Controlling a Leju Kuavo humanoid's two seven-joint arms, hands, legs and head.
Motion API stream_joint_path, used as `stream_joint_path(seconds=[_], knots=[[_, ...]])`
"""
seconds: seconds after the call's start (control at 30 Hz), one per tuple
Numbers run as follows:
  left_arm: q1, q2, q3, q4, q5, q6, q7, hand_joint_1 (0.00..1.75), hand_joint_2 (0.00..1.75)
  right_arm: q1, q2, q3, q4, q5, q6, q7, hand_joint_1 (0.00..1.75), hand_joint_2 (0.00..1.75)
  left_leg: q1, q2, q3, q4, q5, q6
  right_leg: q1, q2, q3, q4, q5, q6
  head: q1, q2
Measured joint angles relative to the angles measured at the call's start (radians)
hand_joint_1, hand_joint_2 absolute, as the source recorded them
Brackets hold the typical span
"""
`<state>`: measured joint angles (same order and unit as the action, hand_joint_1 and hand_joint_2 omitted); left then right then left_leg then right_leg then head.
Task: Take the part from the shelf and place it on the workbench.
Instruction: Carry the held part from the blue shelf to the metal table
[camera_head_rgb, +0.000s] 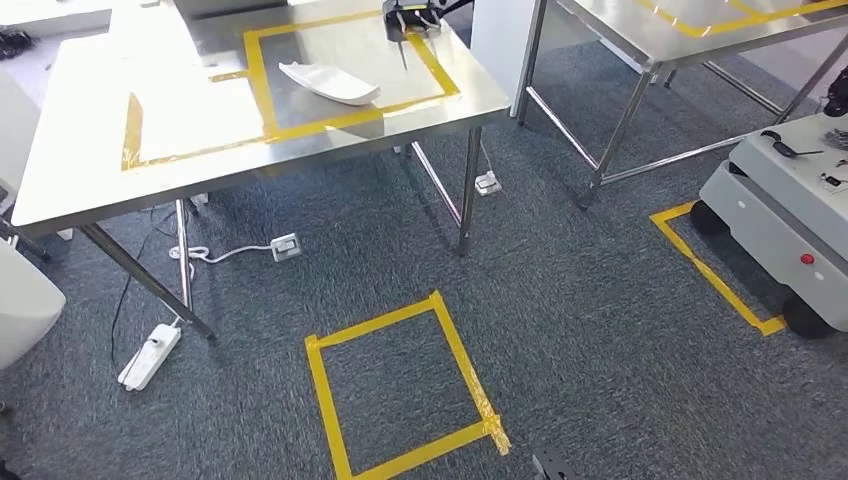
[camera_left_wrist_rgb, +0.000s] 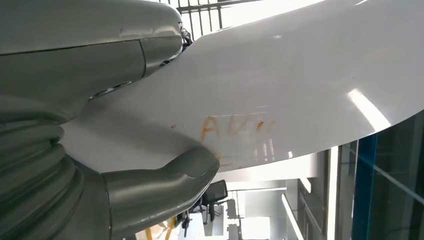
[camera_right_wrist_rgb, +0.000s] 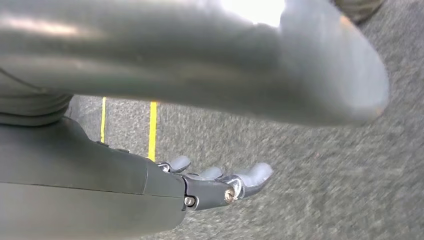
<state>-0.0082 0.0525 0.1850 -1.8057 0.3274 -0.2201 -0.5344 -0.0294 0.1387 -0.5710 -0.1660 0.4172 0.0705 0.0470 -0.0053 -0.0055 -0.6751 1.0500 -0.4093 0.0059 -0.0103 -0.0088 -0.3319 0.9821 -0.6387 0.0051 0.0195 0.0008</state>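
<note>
Grey carpet (camera_head_rgb: 560, 300) marked with a yellow tape square (camera_head_rgb: 400, 395) is seen below a steel workbench (camera_head_rgb: 90, 150). Toward the workbench's right edge, inside a yellow tape outline (camera_head_rgb: 258, 80), a white curved piece (camera_head_rgb: 330, 82) is lying. In the left wrist view, a white part (camera_left_wrist_rgb: 280, 85) bearing faint orange lettering is gripped by the left hand (camera_left_wrist_rgb: 100, 130), thumb and fingers pressed on opposite faces. The right hand (camera_right_wrist_rgb: 200, 185) is held over carpet with fingers apart and nothing in it.
</note>
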Motion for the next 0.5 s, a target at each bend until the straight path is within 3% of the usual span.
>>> stream_joint_path(seconds=[0.03,0.07,0.1,0.13,0.17,0.2,0.23,0.27,0.3,0.33,0.4,0.43,0.47,0.5], knots=[[-0.002,0.000,0.000,-0.002,0.000,0.000,-0.001,1.75,1.75,-0.004,0.000,0.000,0.000,0.000,0.000,0.000,0.00,0.00,0.002,-0.003,0.015,-0.006,-0.014,0.006,0.000,0.000,-0.020,0.047,0.027,0.005,0.001,0.000],[-0.004,0.000,0.000,-0.004,0.001,-0.001,-0.002,1.75,1.75,-0.008,0.000,-0.001,-0.001,0.000,0.000,-0.001,0.00,0.00,0.005,-0.005,0.035,-0.015,-0.028,0.011,0.000,0.001,-0.063,0.119,0.059,0.010,0.001,0.000],[-0.004,0.000,0.000,-0.004,0.001,-0.001,-0.003,1.75,1.75,-0.010,0.000,-0.001,-0.001,0.000,0.000,-0.003,0.00,0.00,0.009,-0.006,0.059,-0.025,-0.042,0.015,-0.001,0.003,-0.120,0.200,0.081,0.016,0.002,0.000],[-0.002,-0.002,0.000,-0.002,0.001,-0.001,-0.004,1.75,1.75,-0.009,-0.001,-0.002,-0.001,0.000,0.000,-0.005,0.00,0.00,0.011,-0.006,0.084,-0.036,-0.058,0.017,-0.002,0.003,-0.181,0.269,0.079,0.021,0.003,0.000],[0.000,-0.003,0.000,0.000,0.000,-0.002,-0.004,1.75,1.75,-0.007,-0.001,-0.003,-0.001,0.000,0.000,-0.006,0.00,0.00,0.012,-0.008,0.111,-0.044,-0.074,0.018,-0.003,0.004,-0.235,0.313,0.051,0.025,0.003,0.000],[0.003,-0.004,0.000,0.002,0.000,-0.002,-0.004,1.75,1.75,-0.003,-0.001,-0.004,-0.001,0.000,0.000,-0.007,0.00,0.00,0.013,-0.011,0.140,-0.051,-0.092,0.018,-0.004,0.003,-0.281,0.330,0.005,0.027,0.005,0.000],[0.005,-0.005,0.000,0.003,0.000,-0.001,-0.004,1.75,1.75,0.002,-0.001,-0.005,-0.001,0.000,-0.001,-0.008,0.00,0.00,0.015,-0.014,0.170,-0.057,-0.111,0.018,-0.004,0.003,-0.318,0.324,-0.042,0.027,0.005,0.000],[0.008,-0.005,0.000,0.004,0.000,-0.001,-0.005,1.75,1.75,0.007,-0.002,-0.006,-0.001,0.000,-0.001,-0.009,0.00,0.00,0.016,-0.019,0.202,-0.063,-0.131,0.016,-0.003,0.003,-0.345,0.299,-0.073,0.026,0.006,0.000],[0.011,-0.005,0.000,0.004,0.000,0.000,-0.008,1.75,1.75,0.011,-0.002,-0.008,-0.001,0.000,-0.001,-0.012,0.00,0.00,0.017,-0.022,0.235,-0.068,-0.151,0.014,-0.003,0.003,-0.367,0.257,-0.068,0.024,0.007,0.000],[0.017,-0.005,0.000,0.005,-0.001,0.001,-0.011,1.75,1.75,0.015,-0.002,-0.009,-0.001,0.000,-0.001,-0.014,0.00,0.00,0.018,-0.023,0.261,-0.073,-0.173,0.011,-0.001,0.003,-0.382,0.202,-0.011,0.019,0.008,0.000],[0.031,-0.005,0.000,0.009,0.001,0.003,-0.020,1.75,1.75,0.025,-0.003,-0.011,0.001,0.001,-0.002,-0.016,0.00,0.00,0.016,-0.026,0.310,-0.079,-0.219,0.001,0.005,0.005,-0.399,0.097,0.181,0.008,0.007,0.000],[0.038,-0.005,0.001,0.009,0.002,0.003,-0.024,1.75,1.75,0.030,-0.003,-0.012,0.002,0.001,-0.002,-0.016,0.00,0.00,0.015,-0.028,0.333,-0.086,-0.239,-0.005,0.008,0.006,-0.398,0.071,0.248,0.004,0.005,0.000],[0.041,-0.004,0.001,0.009,0.003,0.003,-0.027,1.75,1.75,0.031,-0.003,-0.012,0.003,0.001,-0.002,-0.016,0.00,0.00,0.013,-0.031,0.355,-0.088,-0.247,-0.012,0.010,0.007,-0.391,0.062,0.272,-0.001,0.004,0.000],[0.042,-0.002,0.001,0.005,0.004,0.003,-0.029,1.75,1.75,0.027,-0.002,-0.012,0.003,0.002,-0.002,-0.016,0.00,0.00,0.012,-0.032,0.363,-0.076,-0.240,-0.019,0.009,0.008,-0.375,0.067,0.257,-0.007,0.003,0.000]])
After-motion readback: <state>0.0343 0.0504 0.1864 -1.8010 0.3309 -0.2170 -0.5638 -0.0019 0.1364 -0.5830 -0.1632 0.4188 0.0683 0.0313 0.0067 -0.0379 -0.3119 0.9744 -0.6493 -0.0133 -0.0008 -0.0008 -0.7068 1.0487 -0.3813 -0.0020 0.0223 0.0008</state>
